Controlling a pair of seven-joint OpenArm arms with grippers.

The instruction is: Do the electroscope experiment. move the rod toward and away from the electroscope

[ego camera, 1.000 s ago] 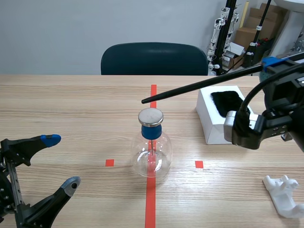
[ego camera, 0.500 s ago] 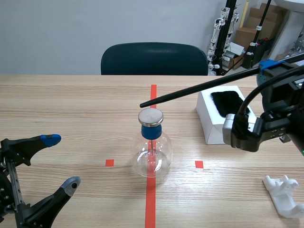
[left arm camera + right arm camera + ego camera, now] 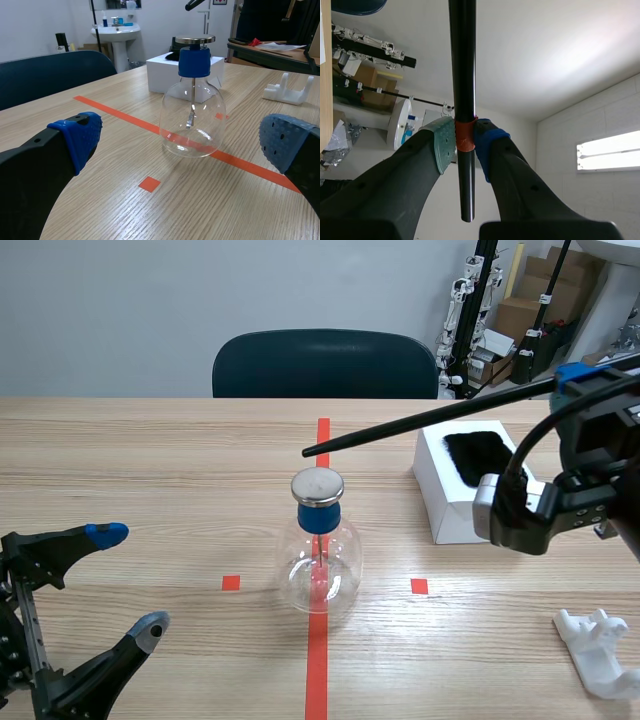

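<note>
The electroscope (image 3: pixel 319 545) is a clear glass flask with a blue stopper and a flat metal cap, standing on the red tape line mid-table; in the left wrist view the electroscope (image 3: pixel 193 97) stands ahead of my open fingers. A long black rod (image 3: pixel 430 420) slants down from the right, its tip hovering just above and behind the metal cap. My right gripper (image 3: pixel 464 141) is shut on the rod (image 3: pixel 462 65) at its orange band. My left gripper (image 3: pixel 122 580) rests open low at the near left, apart from the flask.
A white box (image 3: pixel 462 485) with a black fur cloth (image 3: pixel 476 455) on top stands right of the flask. A white plastic holder (image 3: pixel 600 650) lies at the near right. A dark chair (image 3: pixel 325 365) stands behind the table's far edge.
The rod's tip slid slightly left toward the electroscope, then back right and a little up. The left arm has not moved.
</note>
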